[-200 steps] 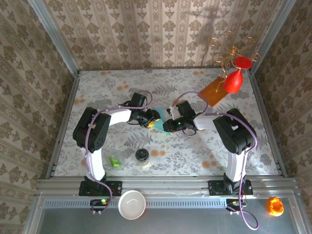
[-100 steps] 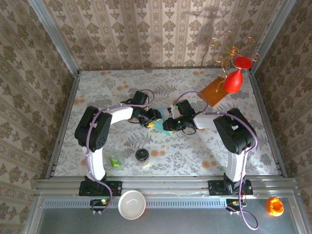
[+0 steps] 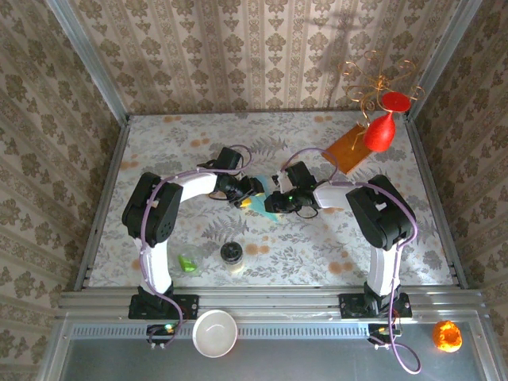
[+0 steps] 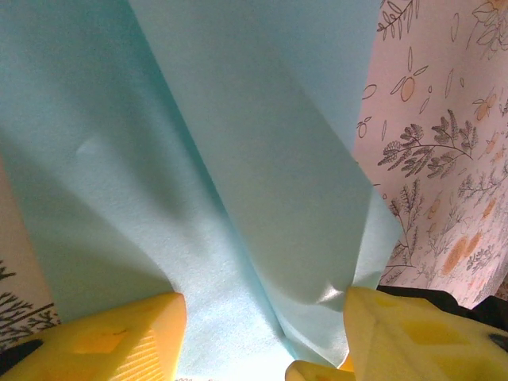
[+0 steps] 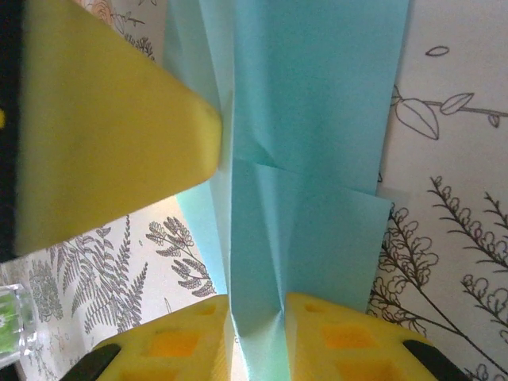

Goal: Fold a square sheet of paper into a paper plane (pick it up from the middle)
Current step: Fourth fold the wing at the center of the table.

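Note:
The square sheet of paper (image 3: 275,214) is light blue and folded into long layers with a centre crease; it lies mid-table between both arms. My right gripper (image 5: 255,313) is part open around the creased ridge of the paper (image 5: 317,119), its yellow fingers (image 5: 349,341) standing apart on both sides of the fold. My left gripper (image 4: 266,317) is open, its yellow fingers (image 4: 119,333) set wide apart over the paper (image 4: 238,159); the right-hand finger touches a folded edge. From above, the left gripper (image 3: 248,200) and right gripper (image 3: 272,204) meet tip to tip.
An orange-brown sheet (image 3: 348,148) lies at the back right under a red ornament on a wire stand (image 3: 381,127). A small jar (image 3: 232,255) and a green piece (image 3: 187,262) sit near the front. A white bowl (image 3: 215,332) and an orange object (image 3: 447,335) rest off the table's near edge.
My left gripper's jaws have widened a little over the paper. Both wrists have stayed in place; the right gripper stays part open around the fold.

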